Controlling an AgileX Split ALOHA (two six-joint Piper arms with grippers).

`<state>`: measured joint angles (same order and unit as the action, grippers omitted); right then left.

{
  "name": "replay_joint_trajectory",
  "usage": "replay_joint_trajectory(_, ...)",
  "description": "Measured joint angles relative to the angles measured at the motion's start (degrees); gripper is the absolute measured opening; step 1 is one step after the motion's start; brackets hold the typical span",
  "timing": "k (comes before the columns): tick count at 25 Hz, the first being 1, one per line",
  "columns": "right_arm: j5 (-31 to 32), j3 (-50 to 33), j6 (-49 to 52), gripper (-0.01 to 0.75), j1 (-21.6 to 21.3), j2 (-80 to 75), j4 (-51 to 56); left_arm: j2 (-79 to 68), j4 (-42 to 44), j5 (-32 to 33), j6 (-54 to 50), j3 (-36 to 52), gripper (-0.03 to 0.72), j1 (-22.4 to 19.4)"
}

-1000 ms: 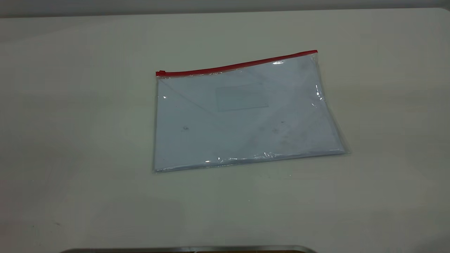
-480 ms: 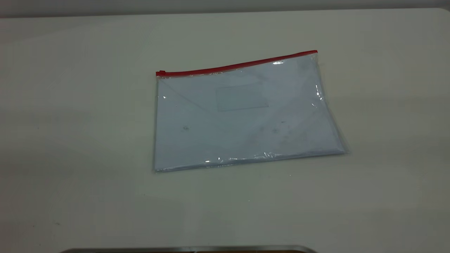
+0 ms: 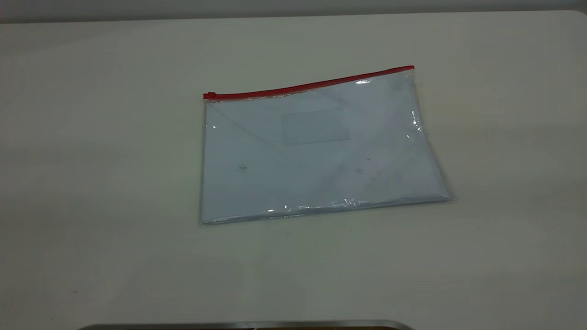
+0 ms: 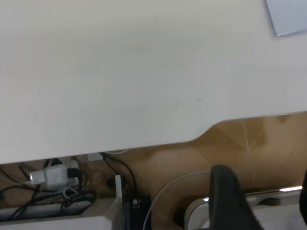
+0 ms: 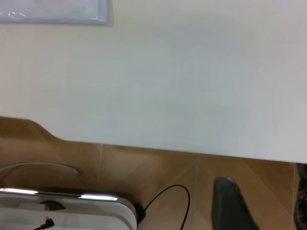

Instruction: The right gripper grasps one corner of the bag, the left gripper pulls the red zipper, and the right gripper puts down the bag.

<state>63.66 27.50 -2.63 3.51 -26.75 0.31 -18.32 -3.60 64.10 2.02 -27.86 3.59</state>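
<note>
The bag (image 3: pixel 316 146) lies flat near the middle of the table, clear plastic with white paper inside. The red zipper (image 3: pixel 307 85) runs along its far edge, with the slider tab (image 3: pixel 209 95) at the left end and the corner of the bag (image 3: pixel 411 69) at the right end. No arm shows in the exterior view. My left gripper (image 4: pixel 266 206) hangs open beyond the table's edge over the floor, with a bag corner (image 4: pixel 288 17) far off. My right gripper (image 5: pixel 266 206) is likewise open off the table's edge, with the bag (image 5: pixel 53 10) distant.
The pale table (image 3: pixel 91 183) spreads wide round the bag. A metal rim (image 3: pixel 247 325) shows at the near edge of the exterior view. Below the table are a power strip with cables (image 4: pixel 53 177), a white rounded base (image 5: pixel 72 206) and a black cable (image 5: pixel 168 201).
</note>
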Motion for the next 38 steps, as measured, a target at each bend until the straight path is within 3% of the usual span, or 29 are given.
replay_joint_trajectory(5, 0.0, 0.0, 0.0, 0.369, -0.53, 3.65, 0.45, 0.56, 0.0, 0.0, 0.0, 0.0, 0.425, -0.37)
replay_joint_trajectory(9, 0.05, 0.0, 0.0, 0.369, -3.24, 12.26, 1.0, 2.26, 0.0, 0.0, 0.0, 0.0, 0.425, -4.1)
replay_joint_trajectory(14, 0.44, 0.0, 0.0, 0.369, -3.6, 24.61, 1.0, 8.62, 0.0, 0.0, 0.0, 0.0, 0.425, -8.2)
replay_joint_trajectory(20, 0.97, 0.0, 0.0, 0.369, -3.6, 27.65, 1.05, 18.89, 0.0, 0.53, 0.0, 0.0, 0.425, -8.55)
replay_joint_trajectory(38, 0.97, 0.0, 0.0, 0.369, -3.6, 27.65, 1.05, 19.37, -0.13, 0.85, 0.0, 0.0, 0.425, -8.55)
